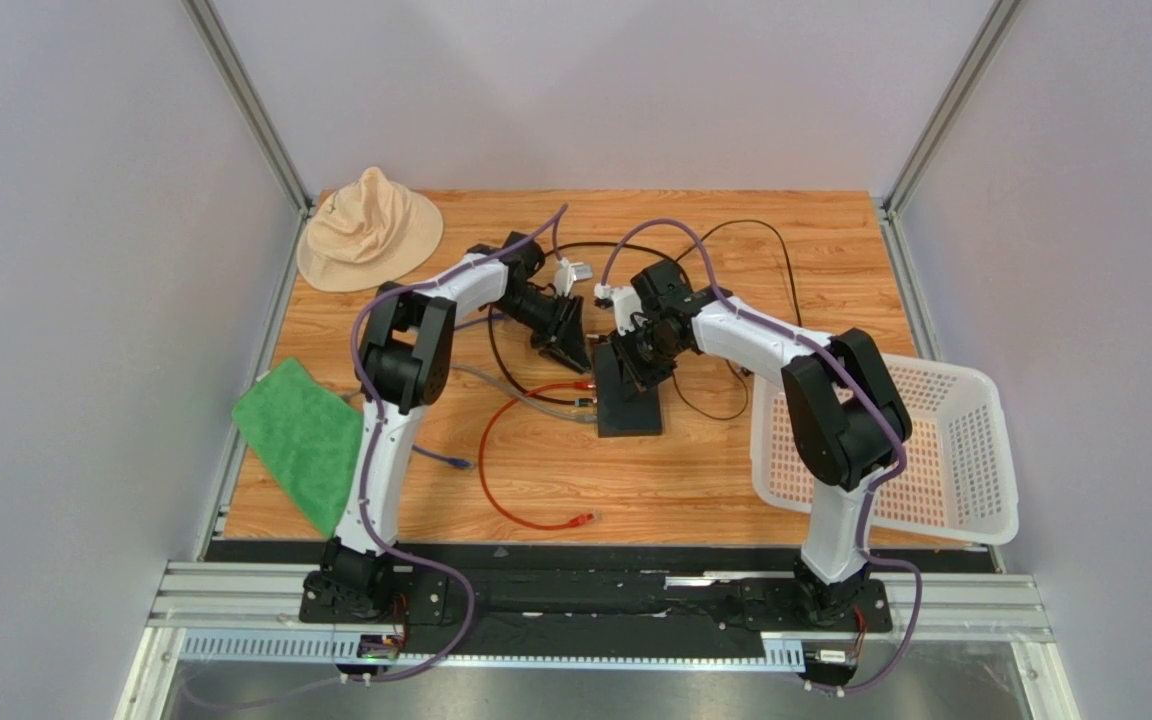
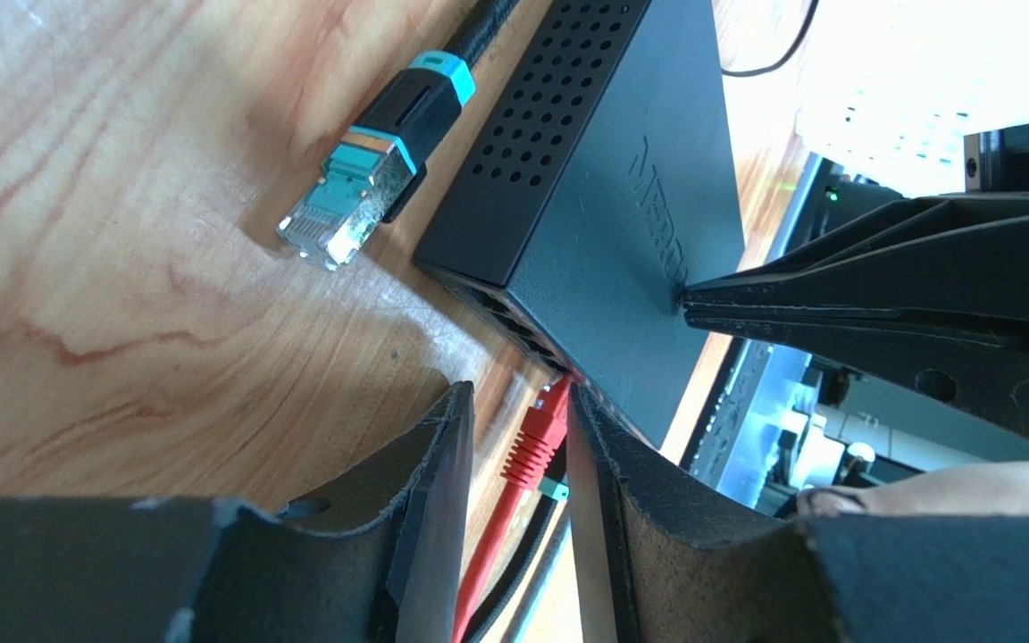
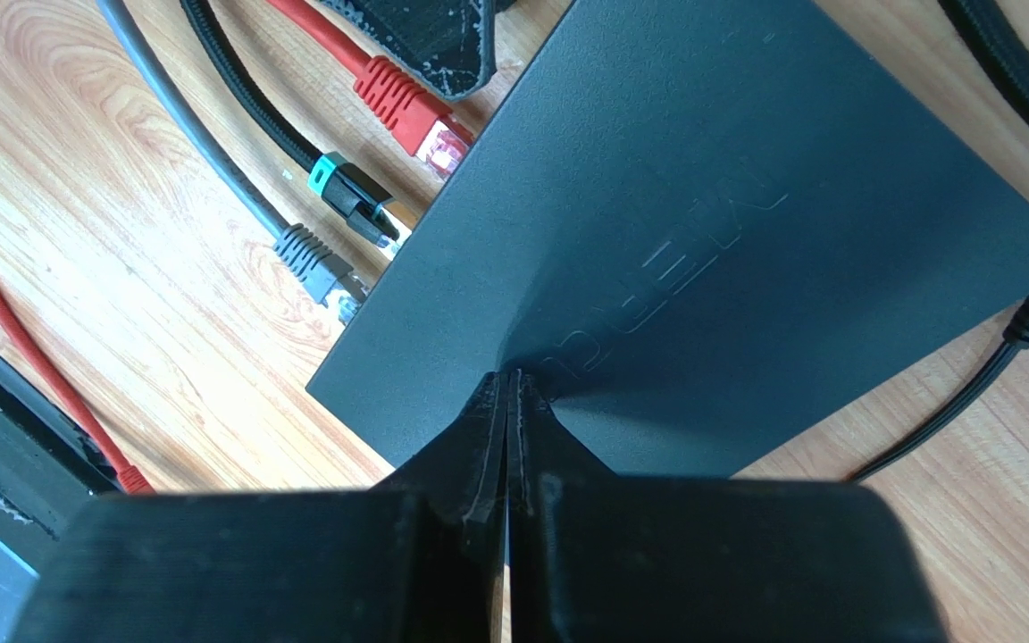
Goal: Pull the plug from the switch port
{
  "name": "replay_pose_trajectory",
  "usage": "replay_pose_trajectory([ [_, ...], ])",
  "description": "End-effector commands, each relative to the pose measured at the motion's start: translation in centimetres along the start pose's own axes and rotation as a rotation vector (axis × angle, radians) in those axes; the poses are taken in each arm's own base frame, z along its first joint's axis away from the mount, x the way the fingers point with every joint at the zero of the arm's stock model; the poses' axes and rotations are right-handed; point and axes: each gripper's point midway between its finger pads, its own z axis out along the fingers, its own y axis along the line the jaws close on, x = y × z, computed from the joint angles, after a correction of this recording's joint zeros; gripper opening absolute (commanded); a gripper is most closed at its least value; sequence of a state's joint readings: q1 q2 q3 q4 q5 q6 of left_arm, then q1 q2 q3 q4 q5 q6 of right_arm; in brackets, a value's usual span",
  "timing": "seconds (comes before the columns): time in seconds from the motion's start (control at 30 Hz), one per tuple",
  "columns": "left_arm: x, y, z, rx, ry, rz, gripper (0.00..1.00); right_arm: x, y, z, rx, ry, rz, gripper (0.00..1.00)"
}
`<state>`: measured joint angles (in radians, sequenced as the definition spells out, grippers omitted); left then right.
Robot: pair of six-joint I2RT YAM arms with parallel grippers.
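Observation:
The switch (image 1: 629, 399) is a flat black box lying mid-table; it also shows in the left wrist view (image 2: 614, 174) and the right wrist view (image 3: 748, 215). A red plug (image 2: 542, 432) sits in a port on its socket edge and also shows in the right wrist view (image 3: 410, 105). My left gripper (image 2: 517, 395) is open, its fingers on either side of the red plug, which lies close against the right finger (image 2: 607, 469). My right gripper (image 3: 509, 377) is shut and empty, its tips pressed on the switch's top, as the left wrist view (image 2: 689, 298) shows.
A loose teal plug (image 2: 362, 181) lies beside the switch's vented side. A teal-banded plug (image 3: 350, 197) and a grey plug (image 3: 313, 263) lie at the socket edge. A red cable (image 1: 515, 465) loops forward. A hat (image 1: 369, 225), green cloth (image 1: 301, 435) and white basket (image 1: 913, 450) stand around.

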<state>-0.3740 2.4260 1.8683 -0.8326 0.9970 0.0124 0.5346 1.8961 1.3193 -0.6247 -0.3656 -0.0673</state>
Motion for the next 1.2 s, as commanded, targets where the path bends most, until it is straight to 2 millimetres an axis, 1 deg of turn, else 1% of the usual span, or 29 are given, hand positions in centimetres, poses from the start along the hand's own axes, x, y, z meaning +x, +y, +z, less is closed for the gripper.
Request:
replay_pose_trajectory([
  [0.0, 0.4, -0.6, 0.6, 0.052, 0.012, 0.006, 0.40, 0.2, -0.6, 1.2, 0.021, 0.019, 0.005, 0.00],
  [0.33, 1.8, -1.1, 1.0, 0.070, 0.054, 0.016, 0.41, 0.7, -0.6, 1.0, 0.022, 0.022, 0.004, 0.00],
  [0.67, 2.1, -1.4, 1.4, 0.072, 0.070, 0.022, 0.41, 0.4, -0.5, 1.1, 0.019, 0.016, 0.005, 0.00],
  [0.9, 2.4, -1.8, 1.4, 0.092, 0.076, 0.029, 0.40, 0.6, -0.6, 1.2, 0.019, 0.024, 0.008, 0.00],
  [1.0, 2.4, -1.7, 1.4, 0.091, 0.076, 0.032, 0.38, 0.5, -0.6, 1.2, 0.021, 0.022, 0.009, 0.00],
  [1.07, 2.4, -1.7, 1.4, 0.094, 0.076, 0.032, 0.33, 0.4, -0.6, 1.3, 0.021, 0.021, 0.010, 0.00],
  [1.17, 2.4, -1.7, 1.4, 0.094, 0.077, 0.032, 0.29, 0.3, -0.6, 1.4, 0.019, 0.022, 0.013, 0.00],
])
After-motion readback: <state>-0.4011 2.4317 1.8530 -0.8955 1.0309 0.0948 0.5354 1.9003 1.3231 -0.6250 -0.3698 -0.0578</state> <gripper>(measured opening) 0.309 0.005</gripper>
